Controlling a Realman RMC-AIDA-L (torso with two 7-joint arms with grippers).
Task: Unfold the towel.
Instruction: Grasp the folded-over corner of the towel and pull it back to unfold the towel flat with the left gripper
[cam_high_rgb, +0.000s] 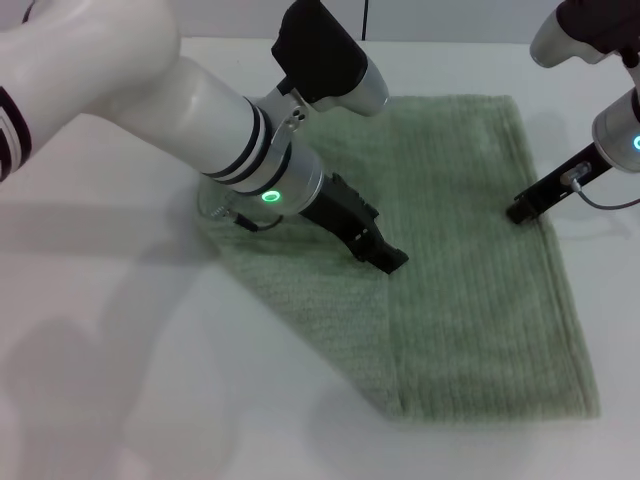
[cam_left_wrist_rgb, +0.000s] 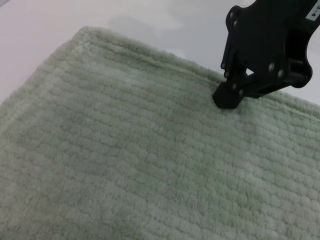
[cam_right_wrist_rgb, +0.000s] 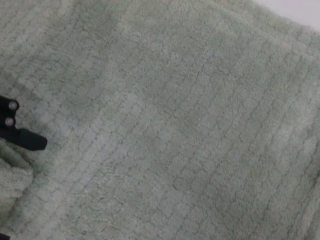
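Observation:
The sage-green towel (cam_high_rgb: 470, 290) lies flat on the white table, with a straight fold line running from its middle toward the near edge. My left gripper (cam_high_rgb: 388, 260) is down on the towel at the top of that line and looks shut on the cloth there. Its black tip also shows in the right wrist view (cam_right_wrist_rgb: 22, 138), with cloth bunched beside it. My right gripper (cam_high_rgb: 522, 211) is shut and presses on the towel just inside its right hem. It also shows in the left wrist view (cam_left_wrist_rgb: 228, 96).
The white table (cam_high_rgb: 120, 380) surrounds the towel. My left arm (cam_high_rgb: 200, 120) reaches across the towel's far left corner. A cable (cam_high_rgb: 605, 203) hangs by my right wrist.

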